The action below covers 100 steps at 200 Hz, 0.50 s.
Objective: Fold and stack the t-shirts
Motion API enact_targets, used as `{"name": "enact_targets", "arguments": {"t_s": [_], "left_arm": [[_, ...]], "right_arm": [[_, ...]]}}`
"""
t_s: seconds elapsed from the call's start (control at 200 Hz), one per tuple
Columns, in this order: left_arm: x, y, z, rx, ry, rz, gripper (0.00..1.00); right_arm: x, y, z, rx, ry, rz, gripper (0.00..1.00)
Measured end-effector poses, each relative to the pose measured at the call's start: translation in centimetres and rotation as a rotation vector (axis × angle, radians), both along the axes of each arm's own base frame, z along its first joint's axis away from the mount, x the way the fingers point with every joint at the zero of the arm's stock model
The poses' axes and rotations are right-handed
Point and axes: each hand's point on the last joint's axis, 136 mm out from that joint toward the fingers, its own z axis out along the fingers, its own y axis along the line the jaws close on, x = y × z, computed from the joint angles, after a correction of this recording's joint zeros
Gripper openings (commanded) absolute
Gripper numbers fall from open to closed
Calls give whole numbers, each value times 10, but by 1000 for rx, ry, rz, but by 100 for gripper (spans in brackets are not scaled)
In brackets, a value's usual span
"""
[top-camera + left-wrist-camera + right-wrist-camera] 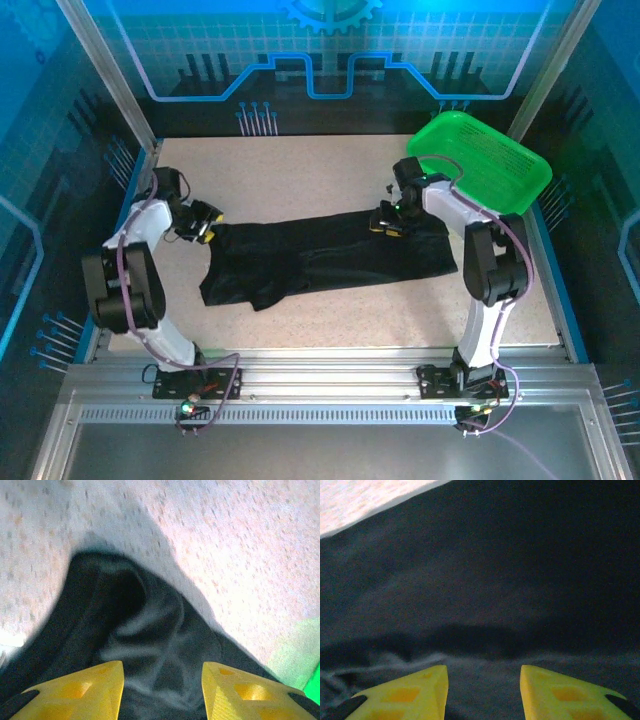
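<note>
At mid-table, one black t-shirt was recorded, laid crumpled lengthwise on the speckled table. Left gripper: positioned at the shirt's left end, jaws parted, bunched cloth seen between them, nothing clamped. Right gripper: positioned over the shirt's right half, jaws likewise parted above flat cloth. Green basket: noted at the far right corner, apart from the shirt.
</note>
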Motion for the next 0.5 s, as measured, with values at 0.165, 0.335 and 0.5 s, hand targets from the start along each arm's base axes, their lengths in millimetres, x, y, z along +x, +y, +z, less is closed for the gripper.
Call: {"name": "enact_targets", "arguments": {"t_s": [0.165,0.335,0.5], "left_arm": [[11,5,-27,7,37,-51,44],[11,8,-30,32,29,-79,36],[17,15,-31,45,0,-80,13]], "right_arm": [[7,-21,-24,-77,65,-42,43],[0,-31,-38,-133,116,-50,43],[-1,-34,-40,-151,122,-53,43]]}}
